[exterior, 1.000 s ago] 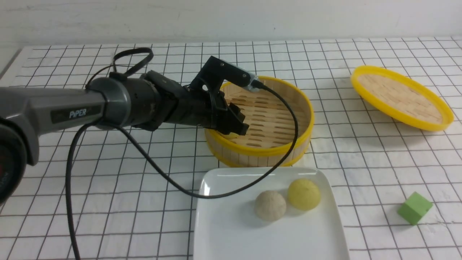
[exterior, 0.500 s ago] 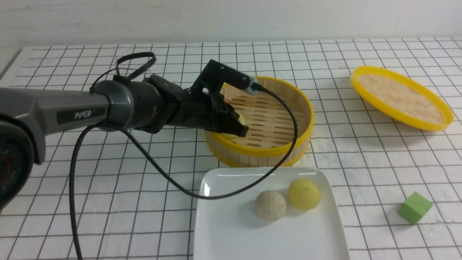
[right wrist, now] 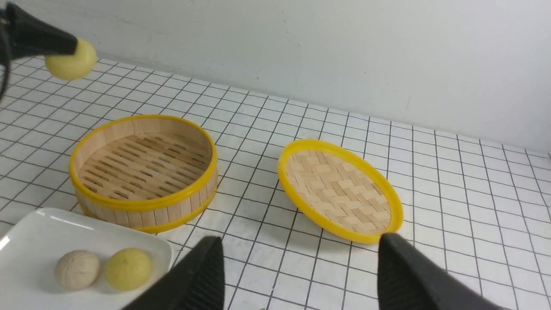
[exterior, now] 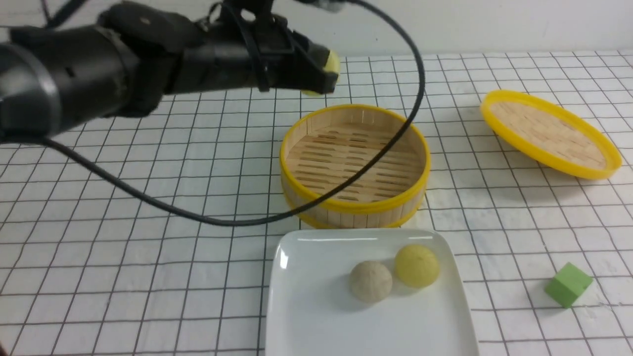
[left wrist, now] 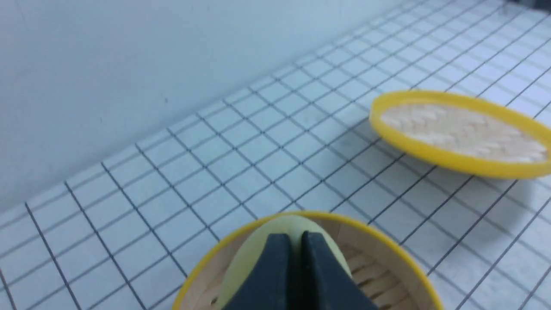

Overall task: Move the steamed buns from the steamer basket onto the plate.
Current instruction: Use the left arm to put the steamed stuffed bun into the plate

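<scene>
No legible text, label, brand mark, number or sign was found in any of the three views.

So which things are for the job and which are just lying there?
Job: pale yellow bun held by left gripper, beige bun, second yellow bun, white square plate, bamboo steamer basket.
Lying about: woven yellow-rimmed lid, green cube.
</scene>
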{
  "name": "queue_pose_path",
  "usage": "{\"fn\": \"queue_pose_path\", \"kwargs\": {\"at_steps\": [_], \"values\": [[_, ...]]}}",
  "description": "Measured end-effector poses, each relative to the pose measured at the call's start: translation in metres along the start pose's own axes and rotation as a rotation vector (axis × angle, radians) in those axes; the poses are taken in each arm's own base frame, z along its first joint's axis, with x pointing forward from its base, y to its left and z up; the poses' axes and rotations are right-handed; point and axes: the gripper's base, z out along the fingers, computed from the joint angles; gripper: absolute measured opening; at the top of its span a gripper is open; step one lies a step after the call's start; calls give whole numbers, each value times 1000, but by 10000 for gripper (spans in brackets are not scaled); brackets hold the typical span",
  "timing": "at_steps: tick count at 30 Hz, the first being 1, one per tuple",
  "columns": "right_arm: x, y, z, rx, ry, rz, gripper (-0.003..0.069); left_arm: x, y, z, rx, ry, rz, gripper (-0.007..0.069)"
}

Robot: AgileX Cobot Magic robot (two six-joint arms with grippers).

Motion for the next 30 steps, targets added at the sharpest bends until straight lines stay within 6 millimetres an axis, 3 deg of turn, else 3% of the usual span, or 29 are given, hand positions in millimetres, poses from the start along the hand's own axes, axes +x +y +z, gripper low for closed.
{"fn": "queue_pose_path", "kwargs": {"at_steps": [6, 9, 14, 19, 23, 30], "values": [[0, 0, 0, 0, 0, 0, 469, -25, -15, -38, 100, -32, -51, 19], [0, 0, 0, 1, 3, 0, 467, -26, -20, -48, 143, 15, -55, 19], [1, 0, 0, 3, 15, 0, 467, -15, -28, -70, 184, 236, -105, 19], [2, 0, 0, 2, 23, 1, 467, 6, -33, -80, 218, 469, -135, 19], [3, 0, 0, 4, 30, 1, 467, 25, -39, -79, 268, 541, -168, 19], [3, 0, 0, 5, 35, 1, 467, 87, -51, -71, 327, 602, -234, 20]]}}
